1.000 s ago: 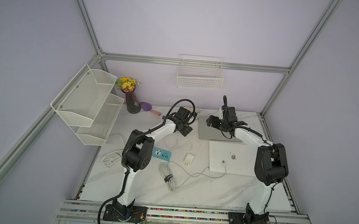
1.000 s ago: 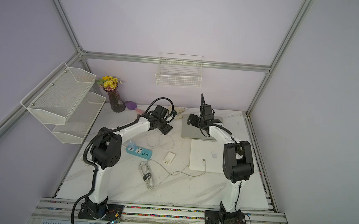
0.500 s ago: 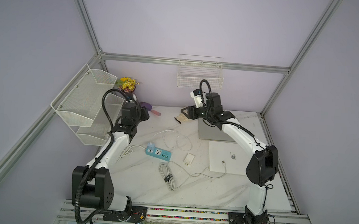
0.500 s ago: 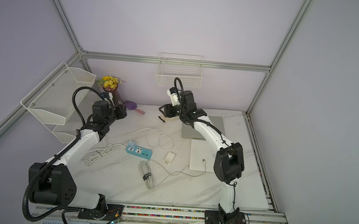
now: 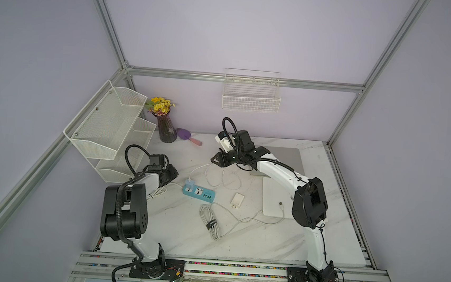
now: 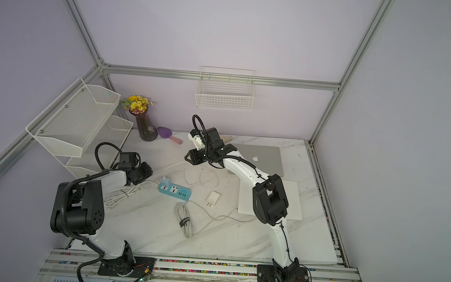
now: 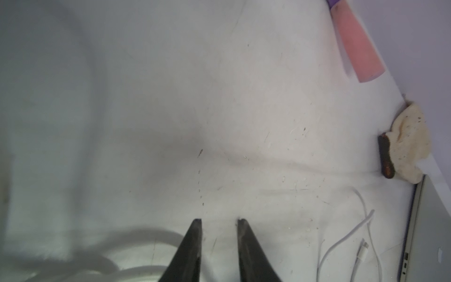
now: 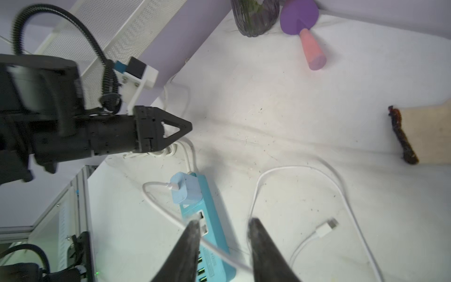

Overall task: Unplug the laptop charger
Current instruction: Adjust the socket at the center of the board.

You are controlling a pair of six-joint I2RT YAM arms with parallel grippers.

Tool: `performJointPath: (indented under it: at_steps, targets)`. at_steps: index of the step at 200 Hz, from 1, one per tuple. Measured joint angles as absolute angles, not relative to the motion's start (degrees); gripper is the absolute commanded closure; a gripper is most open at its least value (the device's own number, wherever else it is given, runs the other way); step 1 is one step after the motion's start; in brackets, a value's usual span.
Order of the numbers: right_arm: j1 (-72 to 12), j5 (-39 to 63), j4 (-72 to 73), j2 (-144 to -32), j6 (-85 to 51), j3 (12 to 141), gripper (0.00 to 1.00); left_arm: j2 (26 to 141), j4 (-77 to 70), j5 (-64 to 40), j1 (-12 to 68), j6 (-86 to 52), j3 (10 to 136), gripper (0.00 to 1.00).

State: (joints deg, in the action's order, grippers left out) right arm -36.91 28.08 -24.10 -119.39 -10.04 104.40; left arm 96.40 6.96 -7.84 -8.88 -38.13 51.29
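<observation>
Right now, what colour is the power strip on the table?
The power strip is teal blue; the right wrist view shows it best.

Apple logo [image 6: 255, 158] on laptop lid [image 6: 269, 154]

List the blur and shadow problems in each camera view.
Left wrist view: soft throughout, a broad grey shadow over the table, fingers hazy. Right wrist view: left gripper sharp at its tip, the arm behind it smeared; power strip fairly crisp. Both top views: even, soft light, faint shadows.
</observation>
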Motion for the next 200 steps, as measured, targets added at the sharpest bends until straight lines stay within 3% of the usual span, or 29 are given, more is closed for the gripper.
performJointPath:
  at_steps: [30,42,59,80,125,200]
  targets:
    - [-37.2,30.9,-17.0,-102.0,-12.5,80.4,0.87,98.5,7.0,-10.1,-8.9,-37.9,50.7,0.81]
    - [-38.1,31.3,-14.8,-96.2,-13.2,72.7,1.0,98.7,7.0,-10.6,-8.9,-37.7,50.7,0.82]
    - [-40.2,31.0,-12.4,-92.9,-14.7,66.7,1.0,98.8,7.1,-11.3,-8.9,-36.8,50.6,0.9]
    - [-42.5,30.4,-10.6,-98.5,-16.1,66.8,1.0,99.0,7.2,-11.8,-8.6,-36.2,50.0,1.0]
    - [-44.4,27.7,-8.6,-116.2,-20.3,72.3,1.0,98.0,6.3,-11.9,-8.4,-35.9,48.3,1.0]
    - [-45.1,20.7,-5.3,-120.7,-24.7,75.7,1.0,97.5,6.0,-11.9,-6.9,-35.8,47.6,1.0]
